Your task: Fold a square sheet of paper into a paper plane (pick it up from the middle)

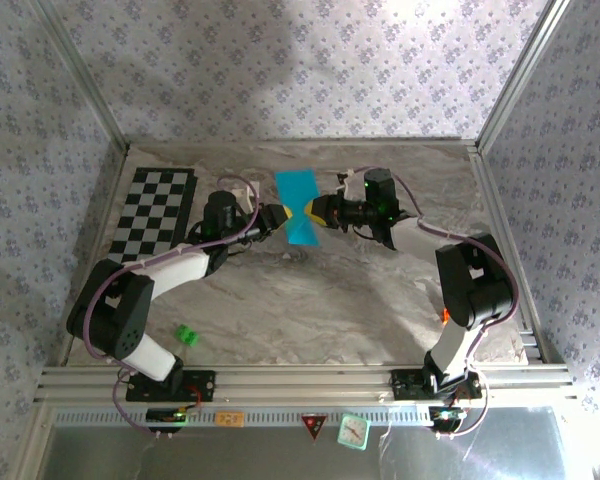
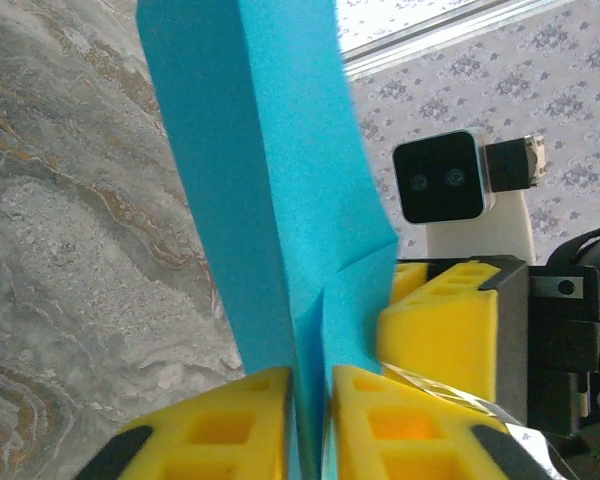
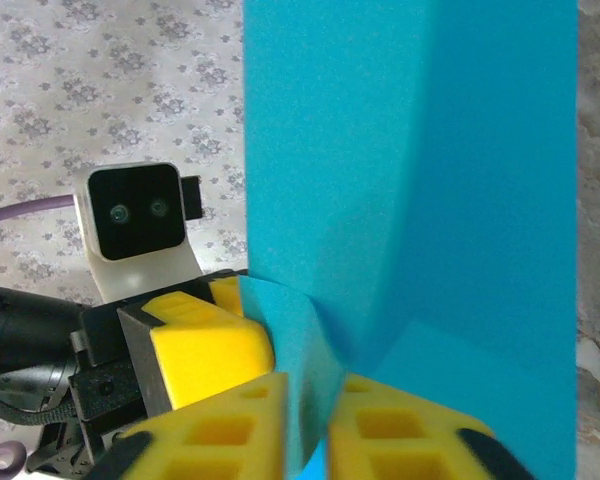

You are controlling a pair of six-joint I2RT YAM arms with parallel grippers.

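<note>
The square sheet of paper (image 1: pixel 296 188) is bright cyan-blue and hangs above the table's far middle, pinched into a bow-tie shape at its waist. My left gripper (image 1: pixel 283 216) comes from the left and is closing on that waist; its yellow pads (image 2: pixel 230 420) stand slightly apart around a folded layer of paper (image 2: pixel 270 200). My right gripper (image 1: pixel 315 212) meets it from the right. Its pads (image 3: pixel 230 430) stand slightly apart, and a curled flap of the paper (image 3: pixel 430 180) passes loosely between them. The two grippers are almost tip to tip.
A black-and-white checkerboard mat (image 1: pixel 155 210) lies at the far left of the marble table (image 1: pixel 360 300). A small green block (image 1: pixel 186 335) sits near the left arm's base. Metal frame posts and patterned walls bound the table.
</note>
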